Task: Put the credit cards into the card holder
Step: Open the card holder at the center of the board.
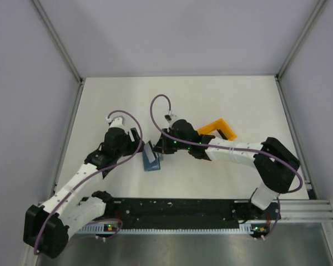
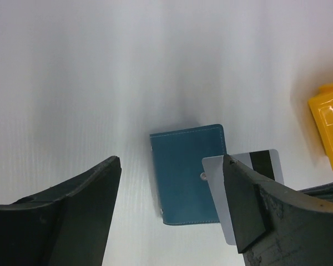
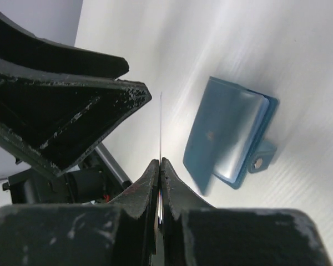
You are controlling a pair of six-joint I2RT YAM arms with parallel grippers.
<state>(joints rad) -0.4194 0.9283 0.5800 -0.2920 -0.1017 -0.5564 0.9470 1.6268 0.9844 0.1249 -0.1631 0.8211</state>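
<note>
Lab: white-panelled enclosure [image 1: 177, 39], aluminium rail [image 1: 299, 208].

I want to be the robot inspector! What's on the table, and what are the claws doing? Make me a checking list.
Surface: white table, no marks seen.
Job's things: card holder lies folded on the table. One credit card is held up beside it. Another card seen in the orange rack.
Clutter: orange rack on the table by the right arm.
Grippers: left gripper open, above the card holder, holding nothing. Right gripper shut on the credit card.
Cables: purple cables loop up from each wrist, away from the card holder.
Surroundings: pale walls around the table, nothing else seen.
</note>
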